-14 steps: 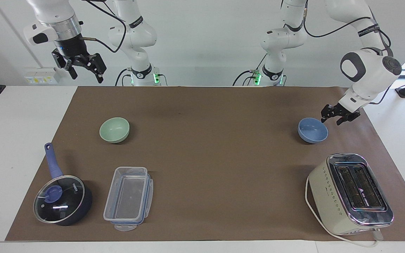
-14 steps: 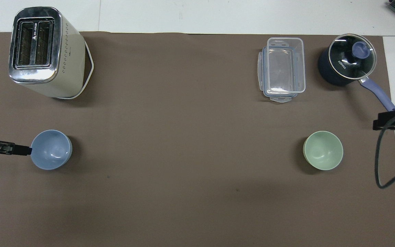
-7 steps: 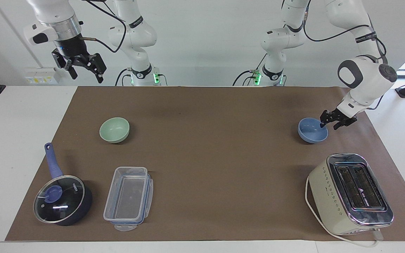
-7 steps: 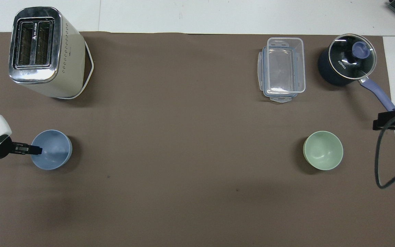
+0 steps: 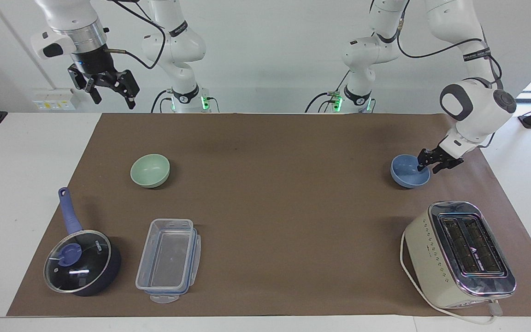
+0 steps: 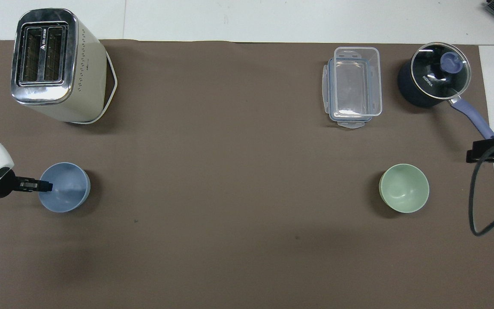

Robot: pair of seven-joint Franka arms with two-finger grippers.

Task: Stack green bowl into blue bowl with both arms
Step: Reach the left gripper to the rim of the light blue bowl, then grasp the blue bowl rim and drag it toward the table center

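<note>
Toward the left arm's end of the bench (image 5: 265,138), on brown paper: blue bowl (image 5: 408,173), small, round, periwinkle, smooth matte, plain, upright, open side up. Nearer the robots than the cream toaster (image 5: 459,253). Left pincer (image 5: 427,165) down at the bowl's rim on the side away from the table's middle, one finger inside the rim and one outside; whether the fingers already press the wall, impossible to tell.

Toward the right arm's end: green bowl (image 5: 150,170), same size and shape, pale mint, matte, plain, upright, well apart from the blue one. Farther from the robots, a clear plastic box (image 5: 168,260) and beside it a dark saucepan (image 5: 83,263) with glass lid; "KONKA" readable on the lid rim in the overhead view. Small mark on the toaster top, not legible.

Right pincer (image 5: 111,92) raised high, waiting, fingers spread wide, holding nothing.
</note>
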